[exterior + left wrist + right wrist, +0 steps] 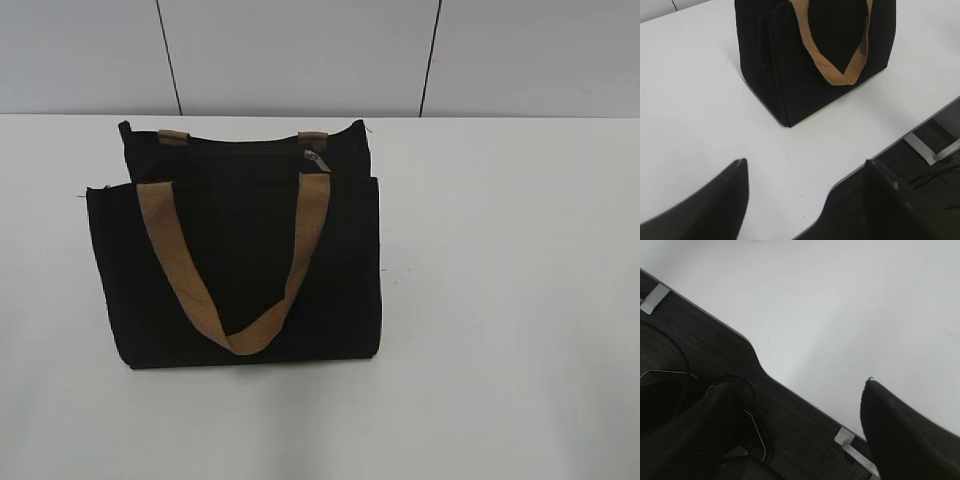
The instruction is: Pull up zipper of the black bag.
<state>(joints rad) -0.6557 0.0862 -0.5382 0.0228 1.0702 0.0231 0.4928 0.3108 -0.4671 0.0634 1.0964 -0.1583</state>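
Both grippers are spread wide and hold nothing. Left gripper (805, 172) hangs over the near edge of the white table (695, 115), its two dark fingers apart, well short of the black bag (790, 75). Right gripper (795, 395) sits over the table edge too, one finger over the dark floor, the other over bare white surface; its wrist view shows no bag at all.

Only the exterior view shows the zipper (316, 161): a small silver-grey pull at the top opening of the bag, toward the right end, just above the right limb of the front handle (240, 265). One bag, two tan handles; the rear one (173, 137) shows only as two short tabs. Neither arm appears in the exterior view.
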